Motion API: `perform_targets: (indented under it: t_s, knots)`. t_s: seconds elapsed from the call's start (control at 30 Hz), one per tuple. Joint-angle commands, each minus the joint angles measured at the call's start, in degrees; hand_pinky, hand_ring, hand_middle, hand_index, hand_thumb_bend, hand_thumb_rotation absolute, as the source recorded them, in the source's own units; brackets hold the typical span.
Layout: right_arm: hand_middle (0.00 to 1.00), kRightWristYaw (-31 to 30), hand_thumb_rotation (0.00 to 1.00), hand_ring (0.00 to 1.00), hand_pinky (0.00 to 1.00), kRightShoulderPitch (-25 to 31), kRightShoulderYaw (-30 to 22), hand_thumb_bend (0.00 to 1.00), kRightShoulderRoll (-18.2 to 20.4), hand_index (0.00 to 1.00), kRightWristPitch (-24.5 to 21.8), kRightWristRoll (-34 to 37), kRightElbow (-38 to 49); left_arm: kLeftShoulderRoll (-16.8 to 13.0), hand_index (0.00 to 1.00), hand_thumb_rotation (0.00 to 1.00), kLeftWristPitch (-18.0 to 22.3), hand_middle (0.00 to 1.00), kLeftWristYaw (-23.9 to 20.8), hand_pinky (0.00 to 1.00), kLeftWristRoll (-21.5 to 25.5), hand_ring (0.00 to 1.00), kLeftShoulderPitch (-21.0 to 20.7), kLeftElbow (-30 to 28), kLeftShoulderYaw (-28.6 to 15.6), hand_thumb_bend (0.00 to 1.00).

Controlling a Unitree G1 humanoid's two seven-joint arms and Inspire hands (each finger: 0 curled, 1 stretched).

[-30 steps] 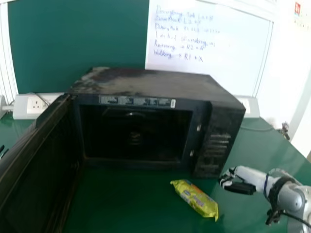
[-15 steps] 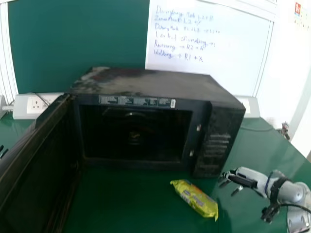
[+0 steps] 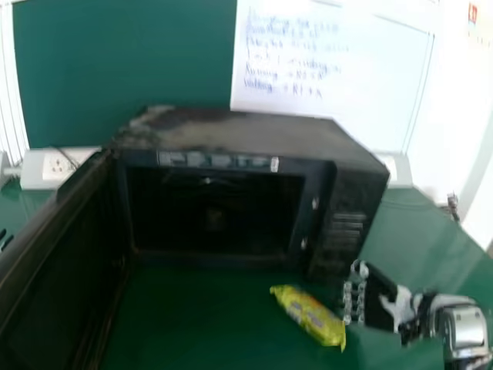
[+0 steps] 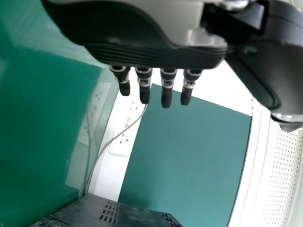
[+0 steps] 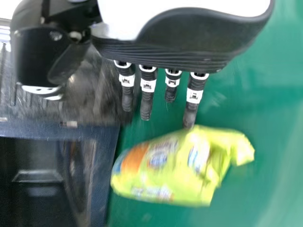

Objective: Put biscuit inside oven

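In the head view my right hand (image 3: 377,299) is just right of the yellow-green biscuit packet (image 3: 311,316), which lies on the green table in front of the black oven (image 3: 246,132). The oven stands with its door (image 3: 65,270) swung out on the left. In the right wrist view the fingers of my right hand (image 5: 189,40) are straight, their tips close to the packet (image 5: 175,165); whether they touch it I cannot tell. Part of my left hand (image 3: 5,240) shows at the head view's left edge. My left hand (image 4: 156,54) has straight fingers in the left wrist view.
The green table (image 3: 416,239) extends to the right of the oven. Behind stand a green board (image 3: 131,62), a whiteboard with writing (image 3: 362,92) and a socket box (image 3: 58,168). The open door rises along the left side of the work area.
My right hand has turned, so its fingers face the packet side by side, and it has come slightly closer to the packet. The packet, the oven and my left hand have stayed put.
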State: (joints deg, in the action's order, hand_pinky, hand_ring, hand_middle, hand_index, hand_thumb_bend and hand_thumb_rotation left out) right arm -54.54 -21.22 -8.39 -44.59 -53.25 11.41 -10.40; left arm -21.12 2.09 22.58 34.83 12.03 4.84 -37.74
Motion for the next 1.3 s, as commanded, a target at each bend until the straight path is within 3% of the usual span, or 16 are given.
perform_targets:
  t_s: [0.0, 0.2, 0.3, 0.4, 0.5, 0.57, 0.67, 0.77, 0.83, 0.93, 1.07, 1.2, 1.27]
  knots:
    - [0.92, -2.56, 1.0, 0.85, 0.79, -2.55, 1.11, 0.87, -0.33, 0.97, -1.25, 2.49, -4.04, 0.39, 0.95, 0.76, -0.01, 0.89, -0.44, 0.84, -0.57, 0.87, -0.4, -0.96, 0.34, 0.84]
    - [0.92, -4.94, 1.0, 0.83, 0.76, -5.48, 3.81, 0.99, 0.1, 0.99, 1.23, 3.86, -12.11, 0.75, 0.95, 0.74, -0.46, 0.89, -0.67, 0.84, -0.05, 0.88, -0.26, -1.65, 0.51, 0.85]
    - [0.95, -7.68, 1.0, 0.86, 0.8, -7.06, 4.53, 1.0, 0.23, 1.0, 1.74, 5.11, -16.47, 0.98, 0.94, 0.75, -1.1, 0.89, -1.5, 0.84, -0.21, 0.87, 0.03, -2.93, 0.73, 0.84]
    - [0.96, -11.22, 1.0, 0.85, 0.79, -8.96, 3.88, 1.0, 1.19, 1.0, 0.54, 7.45, -22.97, 1.26, 0.94, 0.75, -1.45, 0.89, -1.75, 0.84, 0.04, 0.87, -0.03, -3.41, 0.81, 0.85]
    - [0.83, -13.23, 1.0, 0.71, 0.58, -10.26, 3.1, 1.0, 2.53, 0.98, 0.51, 9.04, -29.2, 1.38, 0.95, 0.74, -1.08, 0.89, -1.28, 0.84, 0.16, 0.88, -0.24, -2.96, 0.81, 0.86]
    - [0.79, -14.17, 1.0, 0.7, 0.64, -11.24, 4.24, 1.0, 3.07, 0.92, 1.65, 8.38, -32.47, 1.44, 0.95, 0.74, -0.91, 0.89, -1.11, 0.84, 0.11, 0.87, -0.31, -2.72, 0.77, 0.86]
    - [0.72, -11.39, 1.0, 0.66, 0.59, -11.15, 5.01, 1.0, 4.36, 0.83, 4.08, 6.71, -33.43, 1.57, 0.95, 0.73, -1.01, 0.89, -1.16, 0.83, 0.24, 0.87, -0.41, -2.88, 0.73, 0.86]
    - [0.71, -13.06, 1.0, 0.68, 0.59, -11.69, 6.52, 1.0, 6.21, 0.75, 6.84, 6.0, -35.82, 1.7, 0.95, 0.73, -1.42, 0.89, -1.59, 0.83, 0.27, 0.87, -0.35, -3.28, 0.76, 0.86]
    - [0.74, -14.31, 1.0, 0.69, 0.57, -12.75, 7.61, 1.0, 7.47, 0.77, 9.99, 4.97, -38.62, 1.71, 0.94, 0.73, -1.2, 0.89, -1.47, 0.83, 0.07, 0.87, -0.25, -3.34, 0.82, 0.87]
    - [0.77, -16.87, 1.0, 0.71, 0.57, -14.67, 9.08, 1.0, 9.23, 0.81, 18.66, 2.76, -42.86, 1.84, 0.94, 0.73, -1.06, 0.89, -1.37, 0.83, 0.09, 0.87, -0.09, -3.58, 0.83, 0.88]
    - [0.78, -18.35, 1.0, 0.72, 0.6, -16.34, 10.28, 0.89, 10.6, 0.81, 26.25, 0.47, -45.9, 2.0, 0.94, 0.73, -1.07, 0.88, -1.75, 0.82, -0.25, 0.87, 0.18, -3.92, 0.88, 0.89]
    - [0.78, -17.15, 1.0, 0.7, 0.58, -17.71, 10.24, 0.85, 11.3, 0.81, 25.81, -0.52, -48.57, 2.38, 0.93, 0.73, -1.16, 0.88, -1.99, 0.82, -0.21, 0.86, 0.52, -4.64, 0.96, 0.89]
    - [0.8, -15.31, 1.0, 0.74, 0.6, -18.9, 9.88, 0.92, 10.49, 0.83, 23.56, -0.94, -48.64, 2.62, 0.93, 0.73, -1.39, 0.88, -2.09, 0.82, -0.07, 0.86, 0.7, -5.2, 1.0, 0.89]
